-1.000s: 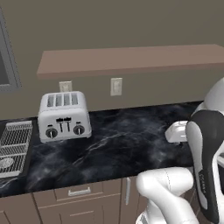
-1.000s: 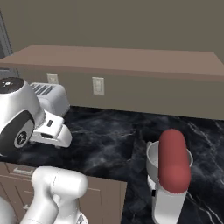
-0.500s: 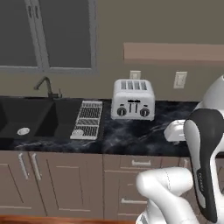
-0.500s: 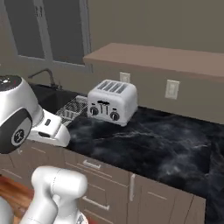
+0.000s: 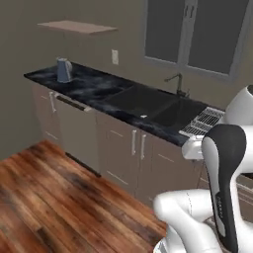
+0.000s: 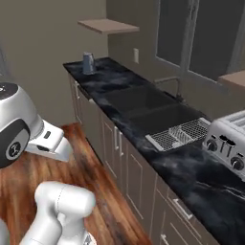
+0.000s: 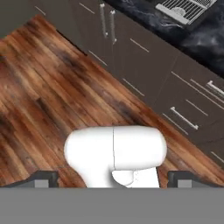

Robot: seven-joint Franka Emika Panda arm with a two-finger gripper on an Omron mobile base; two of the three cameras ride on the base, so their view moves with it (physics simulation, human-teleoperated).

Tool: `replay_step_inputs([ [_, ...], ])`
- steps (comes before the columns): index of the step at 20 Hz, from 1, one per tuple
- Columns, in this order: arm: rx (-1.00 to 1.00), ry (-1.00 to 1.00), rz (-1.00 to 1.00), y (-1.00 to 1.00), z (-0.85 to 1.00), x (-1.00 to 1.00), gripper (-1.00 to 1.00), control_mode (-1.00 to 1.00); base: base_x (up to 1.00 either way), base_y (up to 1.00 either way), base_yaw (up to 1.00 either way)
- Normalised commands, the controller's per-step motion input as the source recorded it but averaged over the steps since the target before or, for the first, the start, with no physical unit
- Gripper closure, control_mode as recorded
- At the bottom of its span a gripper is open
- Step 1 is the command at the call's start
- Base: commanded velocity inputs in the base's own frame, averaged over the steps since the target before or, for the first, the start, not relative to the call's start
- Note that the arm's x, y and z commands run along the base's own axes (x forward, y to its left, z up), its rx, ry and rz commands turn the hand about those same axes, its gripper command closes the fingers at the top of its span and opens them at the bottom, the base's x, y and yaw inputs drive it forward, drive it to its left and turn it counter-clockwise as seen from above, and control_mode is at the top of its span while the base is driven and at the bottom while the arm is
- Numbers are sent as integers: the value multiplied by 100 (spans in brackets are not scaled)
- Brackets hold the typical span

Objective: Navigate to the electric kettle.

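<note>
The electric kettle [image 5: 63,69] stands upright near the far left end of the dark marbled worktop [image 5: 94,86], below the small wall shelf [image 5: 77,26] and well left of the sink [image 5: 148,104]. Right of the sink lies a drying rack [image 5: 203,121]; right of that, in the right base view, the silver toaster [image 6: 228,141]. The tool [image 7: 113,177] hangs over the wooden floor [image 7: 48,96], its tips wide apart and empty.

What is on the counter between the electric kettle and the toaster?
In the right base view, the double sink with its faucet and a wire rack lie between the electric kettle and the toaster.
</note>
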Motion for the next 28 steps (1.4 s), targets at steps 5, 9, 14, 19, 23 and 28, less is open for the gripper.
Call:
replay_step_inputs([
  [5,0,0,0,0,0,0,-100,100,-13,33,97],
  [9,0,0,0,0,0,0,-100,100,39,31,45],
  [14,0,0,0,0,0,0,-100,100,100,52,4],
  [19,0,0,0,0,0,0,-100,100,100,58,0],
  [23,0,0,0,0,0,0,-100,100,100,72,0],
  [28,0,0,0,0,0,0,-100,100,100,62,0],
])
